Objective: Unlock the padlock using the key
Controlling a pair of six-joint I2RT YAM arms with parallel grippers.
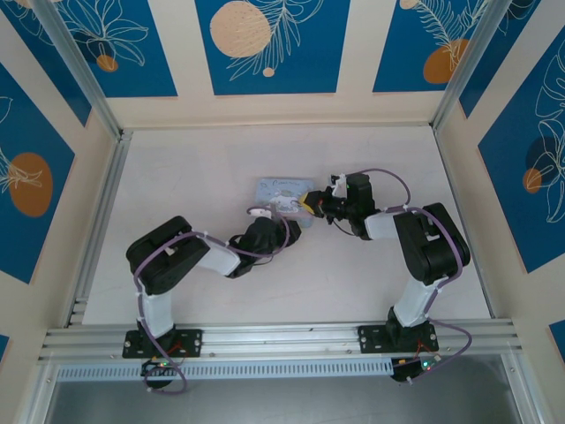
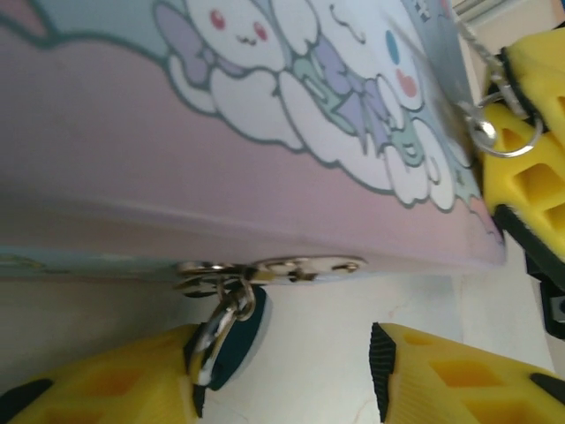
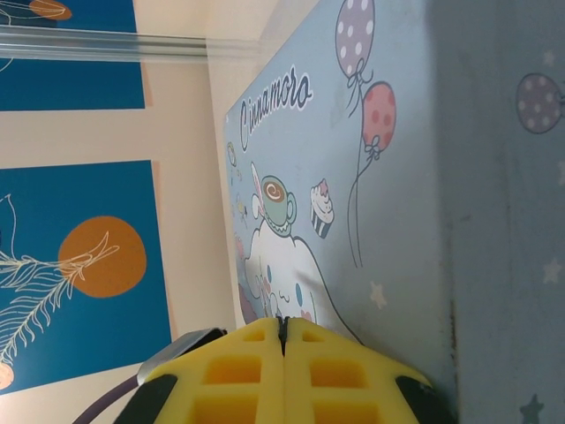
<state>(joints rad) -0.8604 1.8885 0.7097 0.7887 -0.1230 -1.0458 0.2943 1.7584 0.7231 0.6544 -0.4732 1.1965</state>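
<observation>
- The left end effector (image 2: 284, 373) is seen closest in the left wrist view. Its two yellow fingers (image 2: 459, 380) are held well apart and nothing is clamped between them.
- The padlock (image 2: 247, 340), a small teal-blue body, is located just beside the inner face of the finger on the left of that view. A clear gap is left to the other finger.
- The padlock is hung by its metal shackle from a metal hasp (image 2: 305, 267) on the front edge of the tin (image 2: 177, 159).
- The tin is noted as pale blue and pink, with a white cartoon drawing on its lid (image 3: 397, 177). The lid is down and the contents cannot be seen.
- The tin is set flat on the white bench (image 1: 194, 177), between the two wrists.
- The right end effector (image 3: 283, 331) is recorded fully closed, its yellow fingers pressed face to face at the tin's edge.
- A small metal ring (image 2: 505, 134) on a short chain is seen against those fingers in the left wrist view.
- The key itself cannot be made out, so whether it is gripped cannot be told.
</observation>
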